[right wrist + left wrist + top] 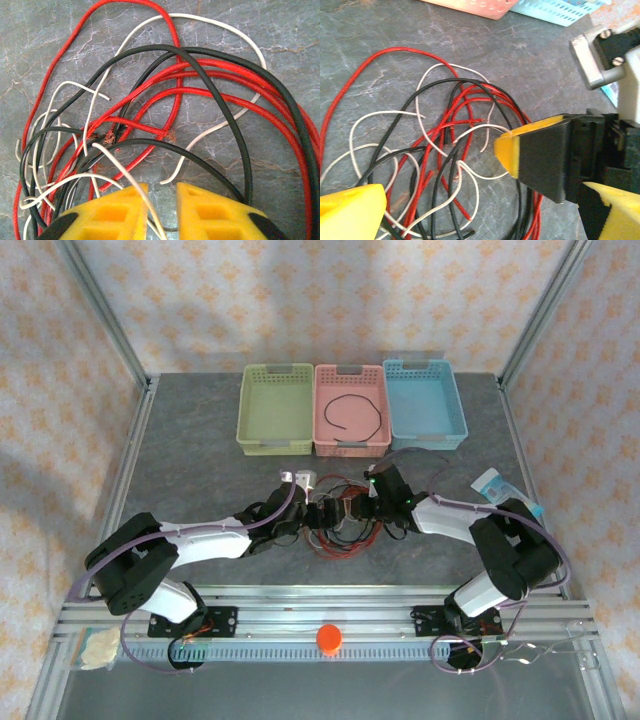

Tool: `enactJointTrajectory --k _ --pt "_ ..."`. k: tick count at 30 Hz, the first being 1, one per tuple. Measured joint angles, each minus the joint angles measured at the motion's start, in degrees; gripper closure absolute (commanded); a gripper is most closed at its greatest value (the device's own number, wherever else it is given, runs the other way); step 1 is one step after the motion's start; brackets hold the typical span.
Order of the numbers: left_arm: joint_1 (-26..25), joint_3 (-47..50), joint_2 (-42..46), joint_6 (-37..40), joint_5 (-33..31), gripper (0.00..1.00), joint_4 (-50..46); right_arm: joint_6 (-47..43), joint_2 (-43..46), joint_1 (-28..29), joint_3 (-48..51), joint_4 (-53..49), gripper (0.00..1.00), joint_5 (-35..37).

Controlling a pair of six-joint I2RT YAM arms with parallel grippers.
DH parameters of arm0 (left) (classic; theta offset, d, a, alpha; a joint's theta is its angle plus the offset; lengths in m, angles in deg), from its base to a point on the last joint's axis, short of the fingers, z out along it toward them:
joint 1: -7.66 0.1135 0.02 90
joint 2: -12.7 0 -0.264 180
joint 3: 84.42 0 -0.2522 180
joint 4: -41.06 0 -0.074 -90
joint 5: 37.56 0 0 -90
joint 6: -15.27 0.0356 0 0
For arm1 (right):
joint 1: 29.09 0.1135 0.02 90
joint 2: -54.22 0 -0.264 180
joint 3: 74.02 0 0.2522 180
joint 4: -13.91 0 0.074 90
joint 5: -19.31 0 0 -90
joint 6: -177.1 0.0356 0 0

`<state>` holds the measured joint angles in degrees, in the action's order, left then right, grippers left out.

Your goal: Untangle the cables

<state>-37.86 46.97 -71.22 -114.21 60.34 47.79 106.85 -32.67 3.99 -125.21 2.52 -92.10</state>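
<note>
The cables (345, 532) lie in a tangle of red, black and pale white loops on the grey table between the two arms. My left gripper (318, 516) is at the tangle's left side. In the left wrist view it (485, 195) is open wide over the wires (445, 150), gripping nothing. My right gripper (366, 506) is at the tangle's right side. In the right wrist view its jaws (162, 189) stand a narrow gap apart, low over the cables (165, 95). A white wire (125, 172) runs down into that gap, unpinched. One right finger (507, 150) pokes into the left wrist view.
Green (275, 445), pink (350, 447) and blue (425, 440) baskets line the back. The pink one holds a single black cable (350, 415). A small packet (495, 485) lies behind the right arm. An orange knob (328, 638) sits on the front rail.
</note>
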Motion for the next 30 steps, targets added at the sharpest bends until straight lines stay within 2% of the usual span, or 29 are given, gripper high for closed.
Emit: enactJointTrajectory --k 3,18,24,30 --pt "0.7 -0.7 0.0 1.2 -1.5 0.01 -1.9 -0.2 0.9 0.0 0.0 -0.3 0.9 0.2" --pt "3.7 -6.1 0.0 8.6 -7.3 0.01 -4.5 -2.3 9.2 0.0 -4.0 -6.1 0.99 0.8" --pt "3.7 -8.7 -2.3 10.2 -6.7 0.01 -4.9 -5.6 13.7 0.0 -5.7 -8.1 1.0 2.1" --pt "3.7 -8.7 -5.5 11.1 -3.6 0.02 -4.9 -8.7 16.5 0.0 -8.0 -9.2 1.0 3.2"
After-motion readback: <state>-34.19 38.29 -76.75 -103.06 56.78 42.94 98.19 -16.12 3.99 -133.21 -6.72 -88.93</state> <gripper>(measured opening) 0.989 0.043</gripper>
